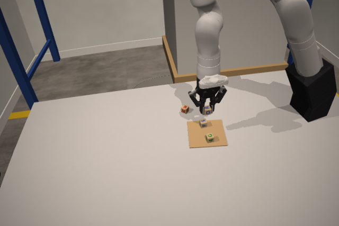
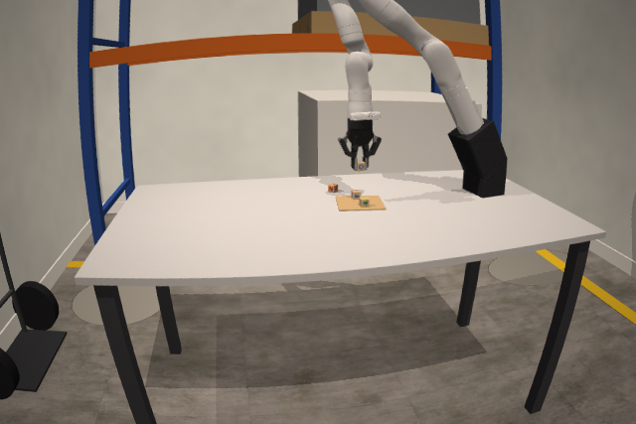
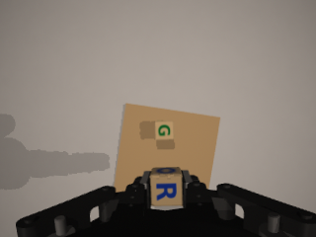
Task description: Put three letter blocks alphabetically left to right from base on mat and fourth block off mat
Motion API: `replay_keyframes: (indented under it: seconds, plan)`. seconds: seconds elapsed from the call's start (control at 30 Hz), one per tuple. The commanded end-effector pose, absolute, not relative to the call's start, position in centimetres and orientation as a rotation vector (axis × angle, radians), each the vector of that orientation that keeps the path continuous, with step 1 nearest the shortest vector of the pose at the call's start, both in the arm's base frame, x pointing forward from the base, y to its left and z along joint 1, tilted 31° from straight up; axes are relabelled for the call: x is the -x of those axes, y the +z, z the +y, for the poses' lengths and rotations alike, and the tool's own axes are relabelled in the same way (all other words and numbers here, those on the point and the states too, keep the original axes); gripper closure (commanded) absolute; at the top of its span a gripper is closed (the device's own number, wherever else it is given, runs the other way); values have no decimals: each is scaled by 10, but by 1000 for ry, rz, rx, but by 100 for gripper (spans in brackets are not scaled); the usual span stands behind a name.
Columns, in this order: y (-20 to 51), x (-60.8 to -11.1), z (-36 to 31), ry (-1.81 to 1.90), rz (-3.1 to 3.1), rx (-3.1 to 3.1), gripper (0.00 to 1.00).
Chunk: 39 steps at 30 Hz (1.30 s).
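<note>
Gripper (image 1: pixel 207 110) pinching R block (image 1: pixel 207 109) above mat (image 1: pixel 219 141) edge; G block (image 1: pixel 210 137), S block (image 1: pixel 203 123) on mat.

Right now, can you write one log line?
gripper: shut on R block | lifted | G block, S block: on mat

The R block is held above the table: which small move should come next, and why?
Probably carry the R block, shut in the hand, over the mat and lower it between the G block and the S block, since R comes between them alphabetically; the gap looks tight.
</note>
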<state>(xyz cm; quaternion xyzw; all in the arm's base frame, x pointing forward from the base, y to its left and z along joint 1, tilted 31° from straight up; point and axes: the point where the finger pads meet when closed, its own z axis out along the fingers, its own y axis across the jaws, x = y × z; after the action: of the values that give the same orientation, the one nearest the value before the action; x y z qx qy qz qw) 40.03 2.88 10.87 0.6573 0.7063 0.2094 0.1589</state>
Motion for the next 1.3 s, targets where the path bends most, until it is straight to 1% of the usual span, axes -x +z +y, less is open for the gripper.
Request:
replay_keyframes:
  seconds: [0.0,0.7,1.27]
  plan:
    - [109,-400,30,600,2022,-1874,79]
    - [104,-403,31,601,2021,-1874,79]
    - [50,-433,36,601,2021,-1874,79]
